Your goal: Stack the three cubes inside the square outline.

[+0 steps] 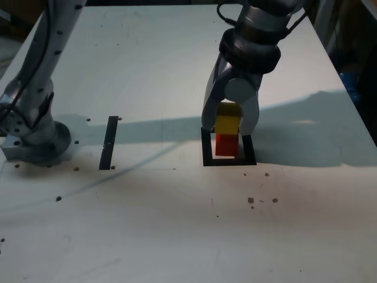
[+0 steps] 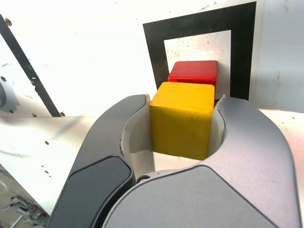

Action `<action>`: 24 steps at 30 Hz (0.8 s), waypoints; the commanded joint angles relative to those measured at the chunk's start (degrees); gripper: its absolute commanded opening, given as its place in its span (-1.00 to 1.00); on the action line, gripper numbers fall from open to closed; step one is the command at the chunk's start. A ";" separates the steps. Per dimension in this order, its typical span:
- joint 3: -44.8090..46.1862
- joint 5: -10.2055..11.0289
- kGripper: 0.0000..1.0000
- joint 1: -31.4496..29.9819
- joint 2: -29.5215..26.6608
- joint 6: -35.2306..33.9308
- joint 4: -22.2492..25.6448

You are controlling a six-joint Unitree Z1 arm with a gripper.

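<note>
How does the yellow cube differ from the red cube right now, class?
The yellow cube is held between the jaws of the gripper; the red cube is free of them. The red cube rests inside the square outline; the yellow cube is above it. Their colours differ. Both are alike in size and shape.

The silver-grey metal arm (image 1: 41, 65) has small dark screw holes and a round base (image 1: 38, 144). A black ribbed collar (image 1: 250, 50) and black cables (image 1: 227, 15) sit above the grey curved pincer (image 2: 183, 126), with its white inner lining.
</note>
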 commanded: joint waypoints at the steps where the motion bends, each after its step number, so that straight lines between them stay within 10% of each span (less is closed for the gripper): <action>1: 0.31 -0.15 -0.30 -0.08 0.35 -0.05 -0.08; 8: 1.03 -0.50 0.91 -0.08 0.50 0.78 -0.78; 24: 2.36 2.22 0.99 0.83 -2.93 1.07 -0.64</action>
